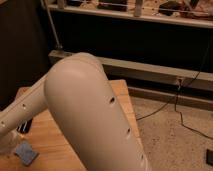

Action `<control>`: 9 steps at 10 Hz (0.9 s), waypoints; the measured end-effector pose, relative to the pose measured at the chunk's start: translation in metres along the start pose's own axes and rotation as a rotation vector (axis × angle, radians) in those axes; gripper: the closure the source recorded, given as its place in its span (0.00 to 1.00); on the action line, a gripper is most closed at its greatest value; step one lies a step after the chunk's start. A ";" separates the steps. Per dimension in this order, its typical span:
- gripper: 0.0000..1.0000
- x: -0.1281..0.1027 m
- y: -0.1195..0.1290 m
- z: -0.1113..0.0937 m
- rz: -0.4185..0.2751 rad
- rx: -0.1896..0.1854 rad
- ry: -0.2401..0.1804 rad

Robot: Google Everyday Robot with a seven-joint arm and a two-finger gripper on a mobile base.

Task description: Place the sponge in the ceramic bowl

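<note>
The sponge [24,153] is lying flat on the wooden surface [44,143] near the lower left corner of the view. It is turned cornerwise to the surface's edge, so its long axis is hard to read. Nothing is touching it, and it is not sitting in any bowl. The bowl itself is not showing anywhere and may be hiding behind the arm [90,110], whose pale bulk is filling the middle of the view. The forearm is sloping down to the left edge, where the hand [5,144] is sitting mostly cut off, just left of the sponge and a little above it. I cannot tell whether it is open or closed. Any reach would be running a short way rightward and down from the hand. A small dark object [25,126] is resting just beyond the sponge, beside the forearm.
</note>
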 end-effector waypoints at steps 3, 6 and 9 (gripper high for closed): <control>0.35 -0.002 0.015 0.013 -0.012 0.006 0.011; 0.35 -0.004 0.019 0.035 -0.017 0.019 0.050; 0.35 -0.003 0.016 0.059 0.004 0.024 0.079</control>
